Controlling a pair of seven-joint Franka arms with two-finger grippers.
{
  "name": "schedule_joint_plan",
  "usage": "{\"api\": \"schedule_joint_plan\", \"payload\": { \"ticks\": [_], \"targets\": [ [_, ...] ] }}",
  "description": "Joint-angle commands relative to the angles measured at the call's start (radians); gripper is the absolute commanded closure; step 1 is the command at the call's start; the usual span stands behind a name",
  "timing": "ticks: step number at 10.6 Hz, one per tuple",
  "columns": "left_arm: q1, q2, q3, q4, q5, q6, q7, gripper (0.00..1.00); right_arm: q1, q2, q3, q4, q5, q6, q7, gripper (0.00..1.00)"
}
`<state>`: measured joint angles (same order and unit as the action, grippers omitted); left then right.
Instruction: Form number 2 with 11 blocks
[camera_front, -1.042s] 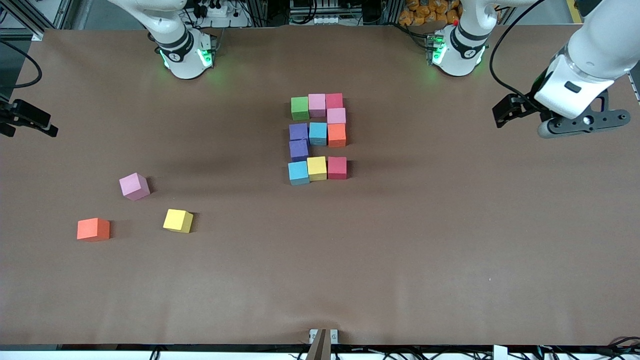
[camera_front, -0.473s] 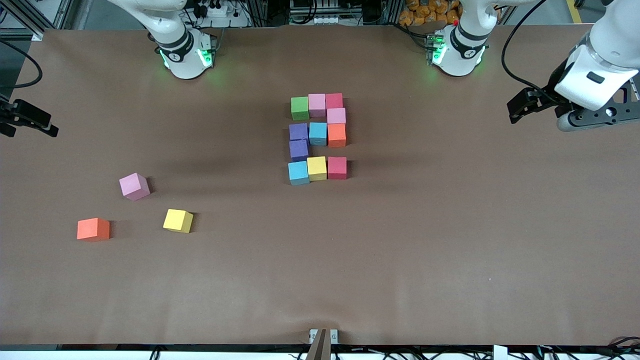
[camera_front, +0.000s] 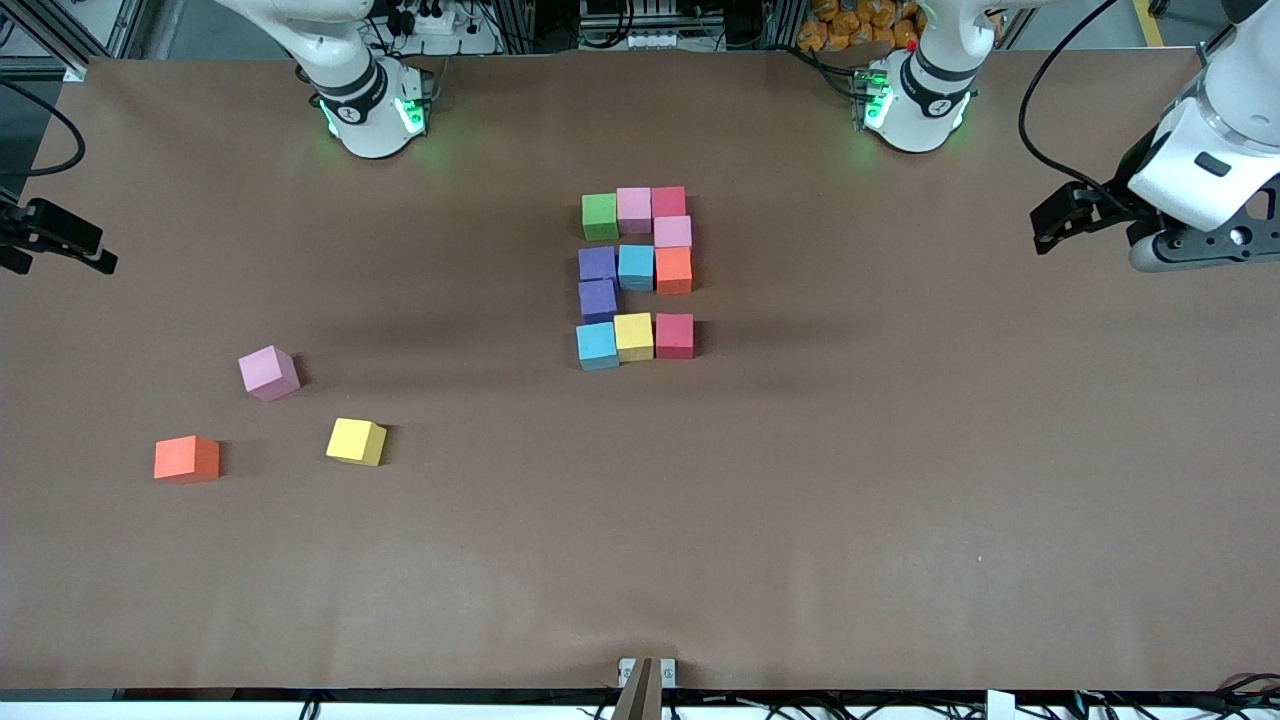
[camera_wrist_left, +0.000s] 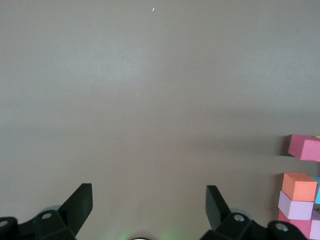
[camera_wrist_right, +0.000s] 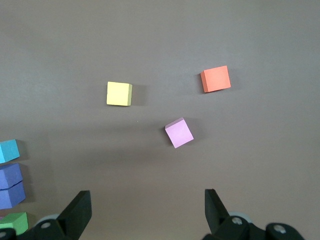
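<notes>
The left end effector (camera_wrist_left: 149, 210) hangs over the bare table (camera_front: 900, 480) at the left arm's end, well apart from the blocks, with its fingers spread wide and nothing between them. The right end effector (camera_wrist_right: 147, 212) is also wide and empty, above the right arm's end of the table, and I see only a dark part of it at the edge of the front view. The number 2 (camera_front: 635, 275) lies in the middle of the table and I count eleven cubes in it, so I judge the figure as complete. Three loose cubes rest toward the right arm's end, nearer to the front camera than the figure: a pink block (camera_front: 268, 372), a yellow block (camera_front: 355, 441) and an orange block (camera_front: 186, 458). The risk I see now is mostly in doing too much. If I send an arm to fetch one more loose cube, it gives a twelfth piece and spoils the shape. If an arm passes low over the figure, a finger can push the light cubes and open gaps. The purple block (camera_front: 597, 299) and the cyan corner block (camera_front: 597, 345) sit a little out of line already, so a correcting push there may shift their neighbours.
</notes>
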<state>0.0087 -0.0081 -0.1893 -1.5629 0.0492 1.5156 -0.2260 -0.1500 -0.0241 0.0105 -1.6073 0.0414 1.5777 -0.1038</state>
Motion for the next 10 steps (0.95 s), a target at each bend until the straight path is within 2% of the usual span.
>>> {"api": "schedule_joint_plan", "payload": {
  "ticks": [1, 10],
  "targets": [
    [0.004, 0.036, -0.012, 0.050, 0.024, -0.014, 0.016, 0.00, 0.009, 0.004, -0.009, 0.015, 0.014, -0.011, -0.011, 0.00],
    [-0.019, 0.031, -0.012, 0.052, 0.060, -0.014, 0.004, 0.00, 0.009, 0.004, -0.009, 0.015, 0.014, -0.011, -0.011, 0.00]
  ]
}}
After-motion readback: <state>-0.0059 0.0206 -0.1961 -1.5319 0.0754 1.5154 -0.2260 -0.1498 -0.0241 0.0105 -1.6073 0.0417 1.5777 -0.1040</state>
